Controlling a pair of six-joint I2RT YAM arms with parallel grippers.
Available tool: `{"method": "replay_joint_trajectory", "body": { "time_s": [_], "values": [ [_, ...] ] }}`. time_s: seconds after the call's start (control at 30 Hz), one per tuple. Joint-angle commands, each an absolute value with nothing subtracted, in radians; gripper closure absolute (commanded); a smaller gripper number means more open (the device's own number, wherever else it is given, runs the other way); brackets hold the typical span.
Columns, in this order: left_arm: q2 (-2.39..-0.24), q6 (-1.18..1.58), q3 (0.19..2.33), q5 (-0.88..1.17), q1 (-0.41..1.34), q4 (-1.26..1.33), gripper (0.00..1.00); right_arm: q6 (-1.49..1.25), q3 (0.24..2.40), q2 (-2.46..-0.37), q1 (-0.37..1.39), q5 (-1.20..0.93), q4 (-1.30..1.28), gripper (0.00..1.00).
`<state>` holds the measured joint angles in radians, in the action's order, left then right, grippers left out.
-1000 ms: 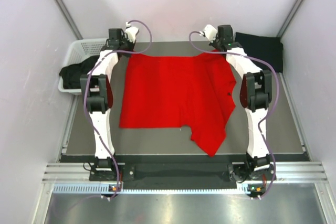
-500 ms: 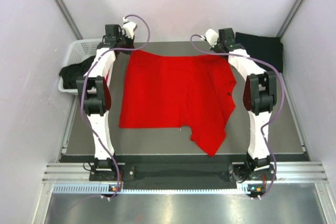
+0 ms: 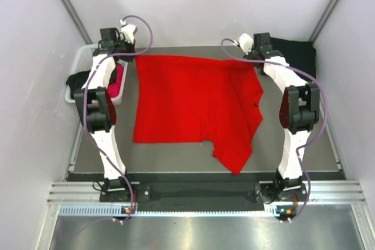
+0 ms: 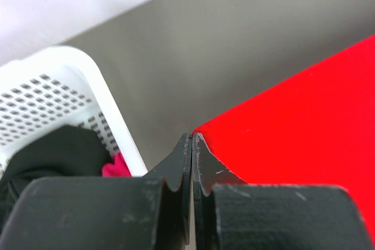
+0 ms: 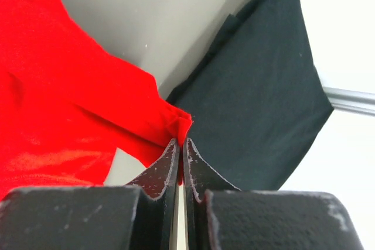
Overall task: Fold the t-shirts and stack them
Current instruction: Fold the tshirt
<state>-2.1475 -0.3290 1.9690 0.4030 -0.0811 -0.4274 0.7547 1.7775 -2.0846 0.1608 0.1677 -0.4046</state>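
My left gripper (image 4: 192, 140) clamped on the far-left corner of the red t-shirt (image 3: 193, 100), my right gripper (image 5: 179, 143) pinching its far-right corner, black t-shirt (image 5: 263, 98) lying at the bench's (image 3: 176, 155) far-right corner

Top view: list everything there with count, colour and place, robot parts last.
red t-shirt: one, red, spread across the table
black t-shirt: one, black, folded, far right corner
basket: one, white, far left
black cloth: one heap, black, in the basket
pink cloth: one, pink, in the basket
table: one, grey, under the shirts
left gripper: one, black, shut on the red t-shirt's far left corner
right gripper: one, black, shut on its far right corner
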Motion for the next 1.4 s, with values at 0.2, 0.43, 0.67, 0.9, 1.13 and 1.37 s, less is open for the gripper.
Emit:
{"method": "replay_joint_trajectory", "body": {
  "time_s": [0.2,0.43,0.67,0.9,1.13,1.37],
  "values": [
    [-2.086,-0.388,1.911,0.39,-0.089,-0.44,1.0,0.719,1.715,-1.962,0.15,0.176,-0.397,1.0],
    [-2.079,-0.377,1.893,0.419,-0.089,-0.453,1.0,0.684,1.64,-1.875,0.152,0.158,-0.425,1.0],
    [-2.037,-0.399,1.83,0.408,-0.09,-0.466,1.0,0.681,1.5,-1.775,0.153,0.152,-0.433,1.0],
    [-1.977,-0.436,1.738,0.4,-0.091,-0.482,1.0,0.667,1.365,-1.712,0.164,0.13,-0.445,1.0],
    [-1.951,-0.482,1.66,0.374,-0.095,-0.522,1.0,0.661,1.281,-1.687,0.176,0.11,-0.453,1.0],
    [-1.963,-0.497,1.588,0.316,-0.094,-0.512,1.0,0.624,1.24,-1.686,0.216,0.075,-0.463,1.0]
  ]
}}
